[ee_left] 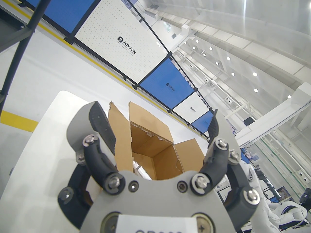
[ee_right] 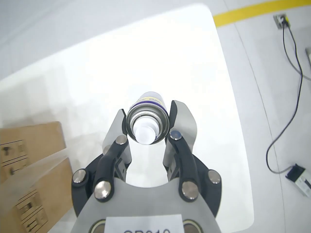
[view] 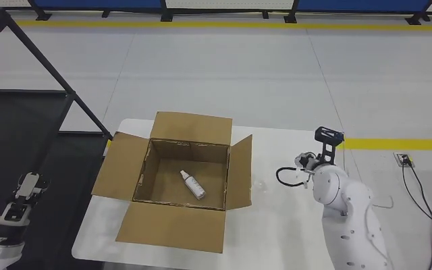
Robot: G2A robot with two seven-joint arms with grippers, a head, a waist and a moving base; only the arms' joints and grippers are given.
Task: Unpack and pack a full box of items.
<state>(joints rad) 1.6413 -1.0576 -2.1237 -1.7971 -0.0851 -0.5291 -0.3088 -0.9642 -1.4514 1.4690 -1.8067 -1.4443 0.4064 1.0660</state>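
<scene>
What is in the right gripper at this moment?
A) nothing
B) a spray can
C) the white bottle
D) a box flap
B: the right gripper is shut on a spray can over the table, while the white bottle lies in the box.

The spray can in my right gripper showed end-on, its body mostly hidden. The box was cut by the edge; my left gripper covered its floor.
</scene>
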